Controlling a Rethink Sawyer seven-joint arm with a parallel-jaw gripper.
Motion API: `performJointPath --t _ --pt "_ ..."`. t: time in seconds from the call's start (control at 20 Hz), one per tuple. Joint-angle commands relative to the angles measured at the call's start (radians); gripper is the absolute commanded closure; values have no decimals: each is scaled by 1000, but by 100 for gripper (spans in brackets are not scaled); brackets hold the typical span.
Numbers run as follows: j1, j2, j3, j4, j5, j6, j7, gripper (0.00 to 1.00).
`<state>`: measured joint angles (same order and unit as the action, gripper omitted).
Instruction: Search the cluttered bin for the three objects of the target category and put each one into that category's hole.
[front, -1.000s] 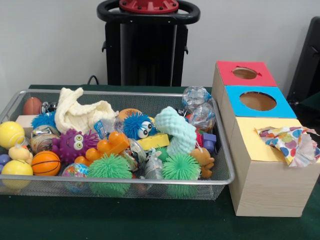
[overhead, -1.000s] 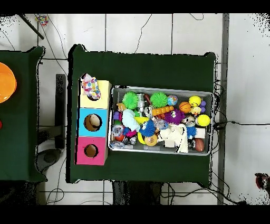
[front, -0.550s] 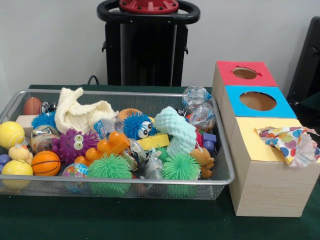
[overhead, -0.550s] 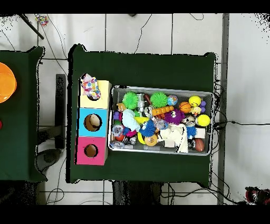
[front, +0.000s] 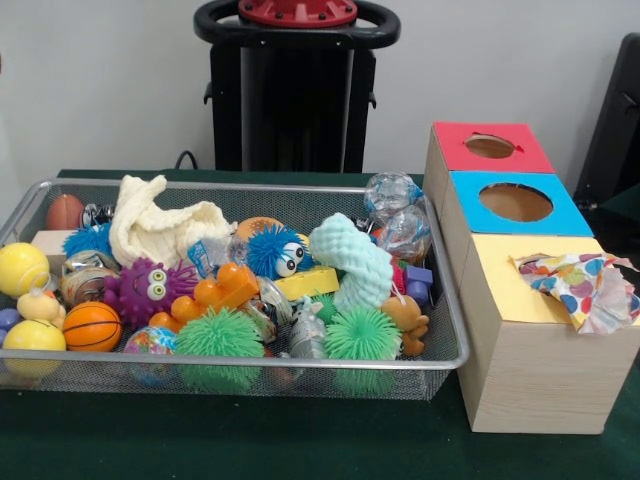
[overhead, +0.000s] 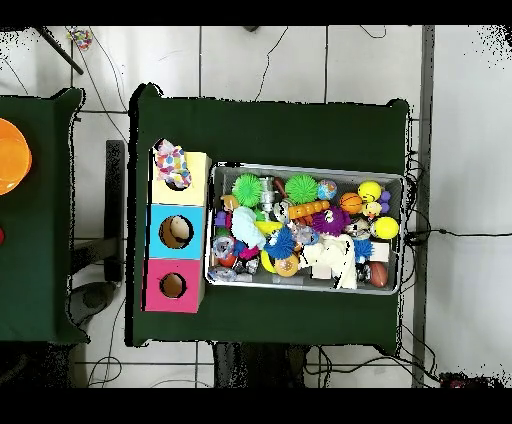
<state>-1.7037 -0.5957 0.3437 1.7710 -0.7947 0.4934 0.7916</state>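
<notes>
While the tool shows in neither view, so its state cannot be told, the wire bin (front: 440, 300) sits full of toys on the green surface (front: 250, 440). Just right of it stands the wooden box (front: 530, 380), patterned cloth (front: 585, 285) stuffed in its yellow hole.

wire mesh bin (front: 440, 300) crammed with toys on green table (front: 300, 440), three-hole wooden box (front: 530, 370) just right, patterned cloth (front: 585, 285) in nearest hole
</notes>
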Motion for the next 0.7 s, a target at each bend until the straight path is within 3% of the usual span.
performJointPath --t 0.05,0.3,0.7 --pt "32 -7 -78 151 -17 -116 213 100" --pt "76 59 -84 89 -6 -114 186 100" --pt "105 77 -41 -22 54 -8 88 100"
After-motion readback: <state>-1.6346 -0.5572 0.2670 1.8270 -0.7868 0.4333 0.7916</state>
